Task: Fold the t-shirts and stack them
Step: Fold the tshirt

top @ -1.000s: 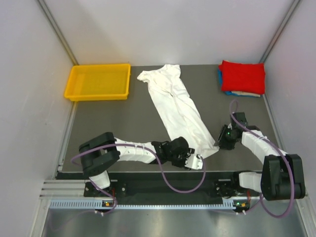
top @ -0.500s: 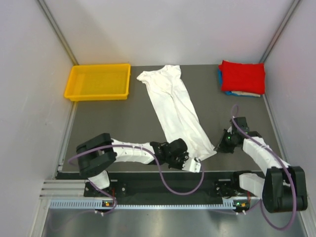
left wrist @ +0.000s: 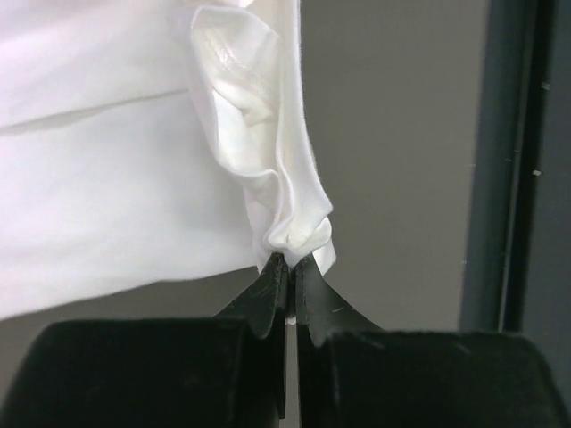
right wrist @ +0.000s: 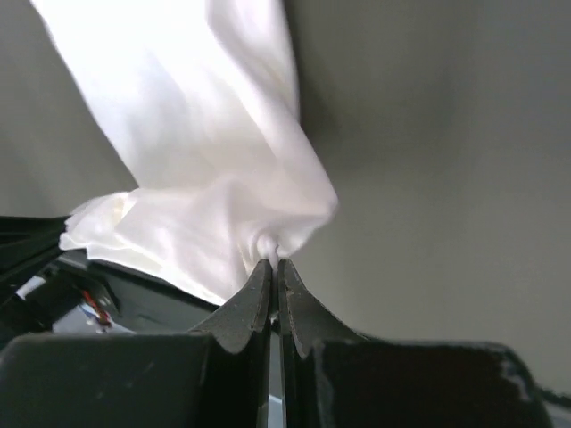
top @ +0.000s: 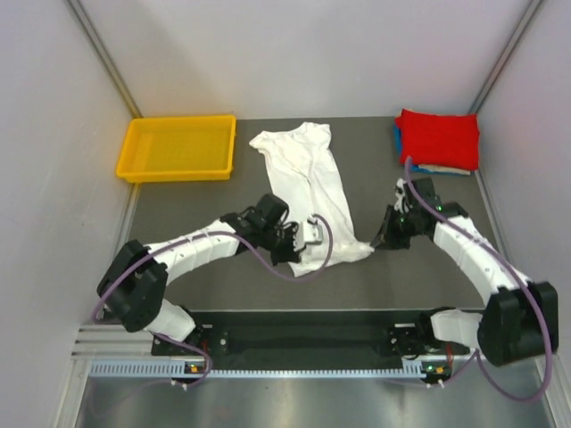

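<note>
A white t-shirt (top: pixel 312 183) lies lengthwise down the middle of the dark mat, its near end bunched and raised. My left gripper (top: pixel 297 252) is shut on the hem's left corner. In the left wrist view the gripper (left wrist: pixel 292 263) pinches a gathered fold of the white cloth (left wrist: pixel 134 178). My right gripper (top: pixel 376 242) is shut on the hem's right corner, and its wrist view shows the gripper (right wrist: pixel 274 265) pinching a puckered bit of the shirt (right wrist: pixel 196 178). A folded red t-shirt (top: pixel 437 138) tops a stack at the back right, with blue (top: pixel 397 141) and cream (top: pixel 439 168) edges showing under it.
A yellow plastic tray (top: pixel 178 147) stands at the back left of the mat. Pale walls close in both sides and the back. A dark frame rail (left wrist: pixel 513 178) runs along the mat's edge in the left wrist view.
Both grippers have shut on the shirt's near hem corners and carried them away from the arm bases toward the back. The shirt's near end has risen and shortened.
</note>
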Robot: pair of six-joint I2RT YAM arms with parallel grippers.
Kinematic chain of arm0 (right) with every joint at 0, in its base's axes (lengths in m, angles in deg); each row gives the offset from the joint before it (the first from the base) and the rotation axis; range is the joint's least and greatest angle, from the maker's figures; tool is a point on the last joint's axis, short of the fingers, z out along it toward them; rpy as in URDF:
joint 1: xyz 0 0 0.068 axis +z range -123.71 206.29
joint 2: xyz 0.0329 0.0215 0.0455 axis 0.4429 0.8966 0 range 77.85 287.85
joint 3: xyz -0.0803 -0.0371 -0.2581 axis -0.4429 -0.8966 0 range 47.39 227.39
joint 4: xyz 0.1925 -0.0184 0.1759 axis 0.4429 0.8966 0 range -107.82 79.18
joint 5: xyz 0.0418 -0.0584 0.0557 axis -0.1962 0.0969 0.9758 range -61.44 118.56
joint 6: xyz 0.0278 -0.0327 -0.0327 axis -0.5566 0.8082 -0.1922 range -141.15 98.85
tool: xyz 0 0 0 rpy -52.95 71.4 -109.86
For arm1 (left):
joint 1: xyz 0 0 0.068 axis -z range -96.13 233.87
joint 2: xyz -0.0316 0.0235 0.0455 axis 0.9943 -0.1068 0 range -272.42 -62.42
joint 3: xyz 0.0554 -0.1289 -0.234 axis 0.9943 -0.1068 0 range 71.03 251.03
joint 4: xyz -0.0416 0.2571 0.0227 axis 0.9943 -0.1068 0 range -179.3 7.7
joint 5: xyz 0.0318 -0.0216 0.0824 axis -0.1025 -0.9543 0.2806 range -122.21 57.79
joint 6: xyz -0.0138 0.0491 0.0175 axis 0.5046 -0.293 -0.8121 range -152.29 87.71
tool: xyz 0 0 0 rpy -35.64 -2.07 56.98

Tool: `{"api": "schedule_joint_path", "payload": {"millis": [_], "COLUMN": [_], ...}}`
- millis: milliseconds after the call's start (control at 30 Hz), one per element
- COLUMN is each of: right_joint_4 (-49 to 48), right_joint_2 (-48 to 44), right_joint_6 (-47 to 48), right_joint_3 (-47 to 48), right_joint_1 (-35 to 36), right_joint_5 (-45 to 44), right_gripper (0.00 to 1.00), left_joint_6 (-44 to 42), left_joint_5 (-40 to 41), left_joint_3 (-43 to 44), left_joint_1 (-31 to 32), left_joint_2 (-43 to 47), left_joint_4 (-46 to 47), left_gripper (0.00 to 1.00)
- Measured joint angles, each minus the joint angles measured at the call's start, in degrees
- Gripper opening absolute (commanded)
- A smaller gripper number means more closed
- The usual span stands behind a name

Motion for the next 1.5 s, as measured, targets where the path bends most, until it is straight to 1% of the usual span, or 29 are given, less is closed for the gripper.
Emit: {"api": "schedule_joint_path", "payload": {"millis": [133, 233, 333, 433, 500, 633, 867, 933, 1000, 1067, 1100, 1133, 1200, 1233, 1333, 1400, 1433, 1500], "right_joint_4": [-5.3, -7.1, -8.5, -8.9, -8.6, -8.4, -8.3, -8.3, -8.5, -8.6, -8.5, -8.6, -8.3, -8.3, -8.4, -9.9, -11.6, -11.2], "right_joint_2": [15.6, 27.7, 37.4, 45.4, 49.6, 55.0, 57.1, 57.7, 58.6, 59.7, 60.3, 61.1, 61.9, 62.1, 60.8, 57.1, 53.4, 45.5], "right_joint_6": [1.6, 2.6, 3.4, 4.2, 4.7, 5.2, 4.9, 4.9, 4.7, 4.5, 4.2, 4.3, 4.2, 4.2, 5.0, 6.0, 6.6, 7.4], "right_joint_3": [13.4, 24.6, 34.7, 43.2, 47.8, 52.6, 54.7, 56.1, 57.6, 59.0, 59.6, 60.4, 61.7, 62.2, 61.6, 56.4, 51.2, 41.8], "right_joint_1": [0.2, 0.4, 0.9, 1.4, 1.6, 1.5, 1.2, 1.2, 1.2, 1.1, 1.0, 0.8, 0.1, -0.3, -1.7, -2.3, -2.6, -2.8], "right_joint_5": [0.7, 1.6, 2.8, 3.9, 4.2, 4.0, 3.2, 3.1, 3.1, 3.2, 3.1, 2.9, 2.2, 1.7, -0.7, -2.9, -3.8, -4.8], "right_gripper": [0.0, 0.0, 0.0, 0.0, 0.0, 0.0, 0.0, 0.0, 0.0, 0.19, 0.27, 0.39, 0.42, 0.44, 0.46, 0.47, 0.48, 0.47], "left_joint_6": [1.4, 2.1, 2.9, 3.0, 3.0, 2.9, 3.1, 3.4, 3.7, 4.4, 4.7, 4.9, 6.4, 7.1, 9.2, 10.1, 10.4, 10.5], "left_joint_5": [-2.3, -3.6, -4.0, -4.1, -3.7, -2.6, -1.4, -0.9, -0.3, 0.6, 1.2, 2.0, 4.3, 5.8, 11.1, 14.4, 15.3, 15.3], "left_joint_3": [6.3, 12.1, 18.7, 23.3, 26.4, 31.7, 36.2, 37.3, 38.1, 38.6, 39.0, 39.4, 40.5, 41.2, 43.8, 46.0, 46.4, 44.7], "left_joint_1": [-8.9, -15.3, -21.2, -24.4, -25.5, -25.7, -25.8, -25.8, -25.8, -25.8, -25.8, -25.8, -25.9, -26.1, -26.4, -26.7, -26.7, -26.8], "left_joint_2": [-4.7, -10.4, -16.8, -21.2, -24.0, -29.2, -34.2, -35.3, -36.2, -36.9, -37.2, -37.6, -38.4, -38.9, -39.6, -39.6, -39.3, -36.7], "left_joint_4": [-1.0, -1.6, -1.9, -2.2, -3.0, -4.1, -4.8, -4.8, -4.6, -4.2, -3.8, -3.6, -3.4, -3.4, -3.1, -3.0, -2.4, -1.8], "left_gripper": [0.0, 0.0, 0.0, 0.0, 0.0, 0.0, 0.0, 0.01, 0.05, 0.11, 0.28, 0.34, 0.43, 0.46, 0.48, 0.49, 0.5, 0.5]}}
